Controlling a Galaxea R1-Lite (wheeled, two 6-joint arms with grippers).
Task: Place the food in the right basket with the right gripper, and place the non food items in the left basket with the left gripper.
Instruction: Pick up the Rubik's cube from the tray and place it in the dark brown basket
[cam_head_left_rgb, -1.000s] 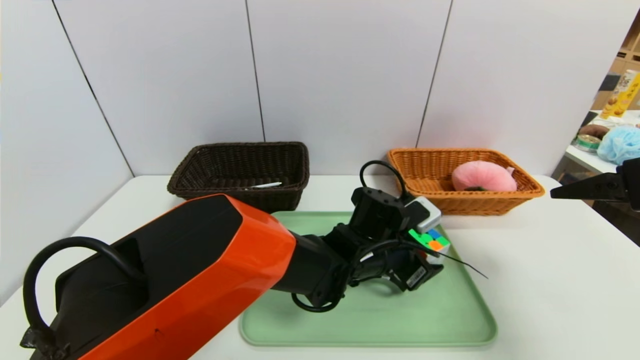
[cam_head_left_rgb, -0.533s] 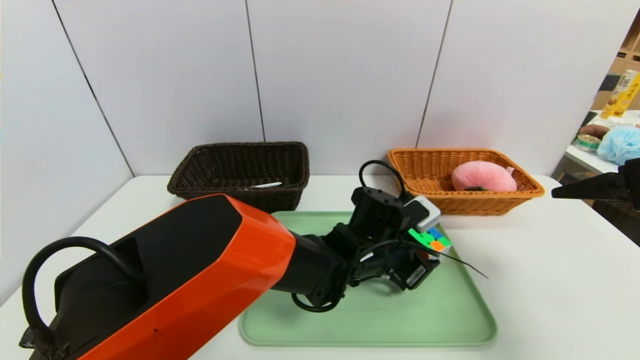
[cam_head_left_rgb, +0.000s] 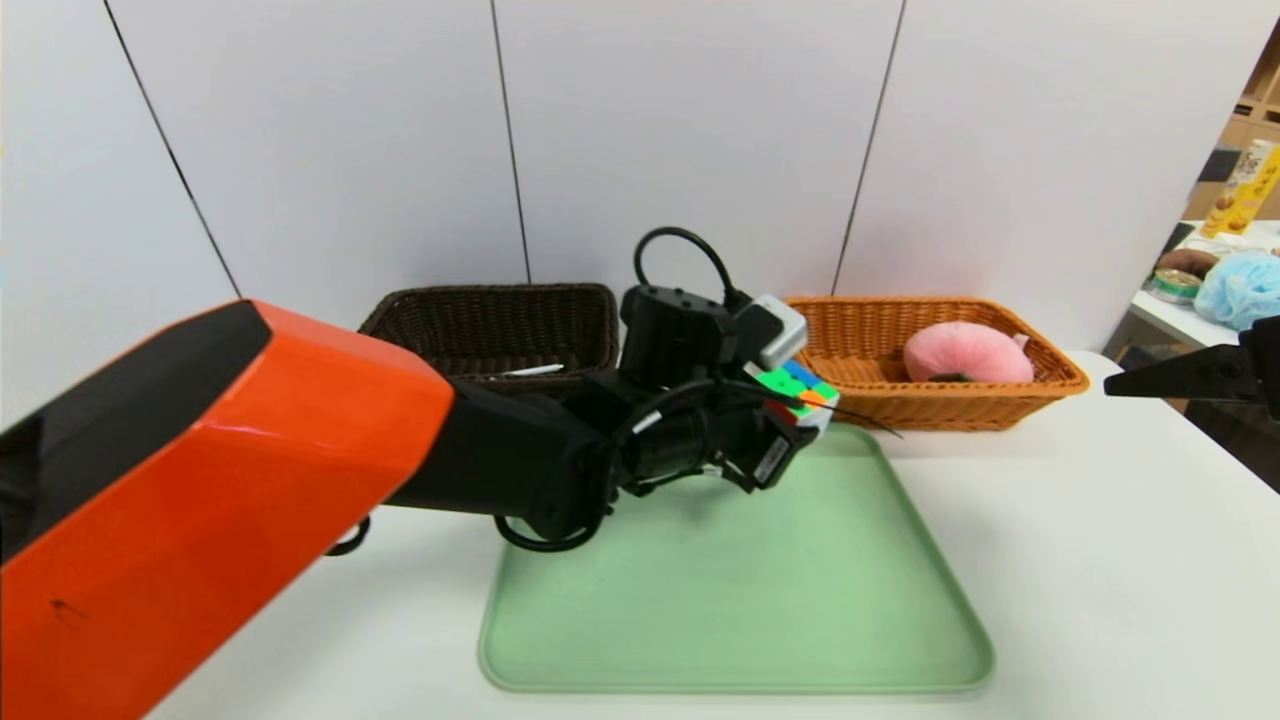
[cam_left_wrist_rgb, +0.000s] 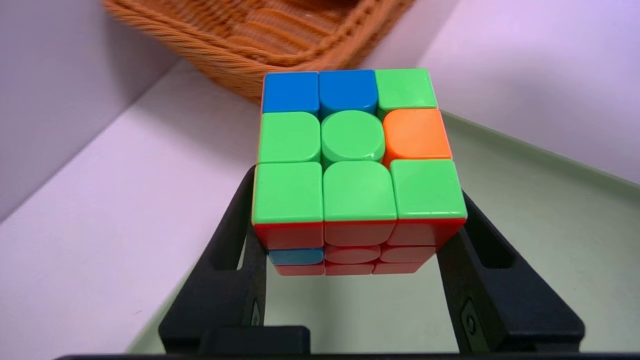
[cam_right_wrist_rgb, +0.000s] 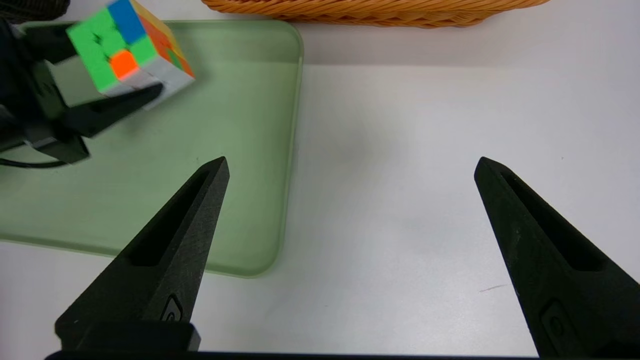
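My left gripper (cam_head_left_rgb: 795, 405) is shut on the multicoloured puzzle cube (cam_head_left_rgb: 797, 388), held in the air over the far edge of the green tray (cam_head_left_rgb: 740, 610). In the left wrist view the cube (cam_left_wrist_rgb: 352, 160) sits between both black fingers (cam_left_wrist_rgb: 235, 250), and my left gripper (cam_left_wrist_rgb: 357, 220) clamps its sides. The white pen (cam_head_left_rgb: 530, 370) lies in the dark brown left basket (cam_head_left_rgb: 480, 325). The pink plush peach (cam_head_left_rgb: 965, 352) rests in the orange-tan right basket (cam_head_left_rgb: 1050, 375). My right gripper (cam_right_wrist_rgb: 350, 170) is open over bare table by the tray's right side, seen at the head view's right edge (cam_head_left_rgb: 1150, 383).
The white table (cam_head_left_rgb: 1100, 560) ends at grey wall panels behind the baskets. A side table with clutter (cam_head_left_rgb: 1220, 280) stands far right. My orange left arm (cam_head_left_rgb: 200, 470) fills the lower left of the head view.
My left gripper closed on the cube, then lifted it off the tray and carried it up and to the left, toward the gap between the baskets. The right arm stayed still.
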